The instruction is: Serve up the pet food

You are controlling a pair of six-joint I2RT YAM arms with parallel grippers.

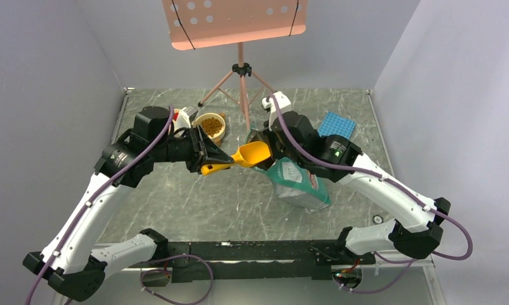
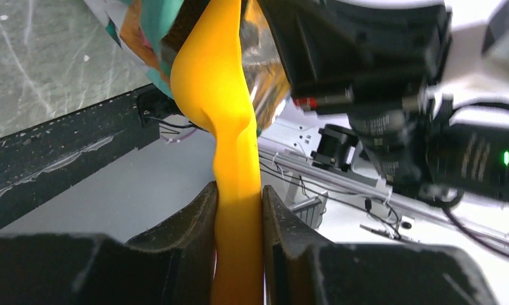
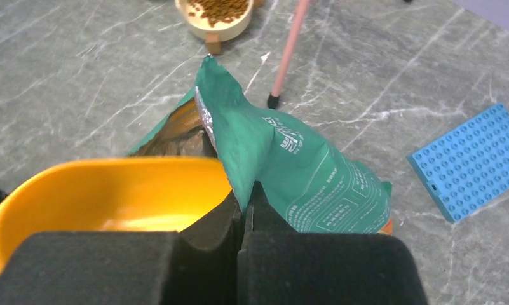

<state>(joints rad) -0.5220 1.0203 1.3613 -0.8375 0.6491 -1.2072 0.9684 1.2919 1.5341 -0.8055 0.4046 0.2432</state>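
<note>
Left jaws pinch the handle of the yellow scoop. Right jaws are pressed together on the top edge of the green bag, holding its mouth up. The scoop's cup sits at the bag mouth, mid-desk; the part of it that shows looks empty. Pet food already lies in the bowl, far left of the bag. Judgement: some food is served; if more is wanted, a scoopful has yet to be dug, carried and tipped.
</note>
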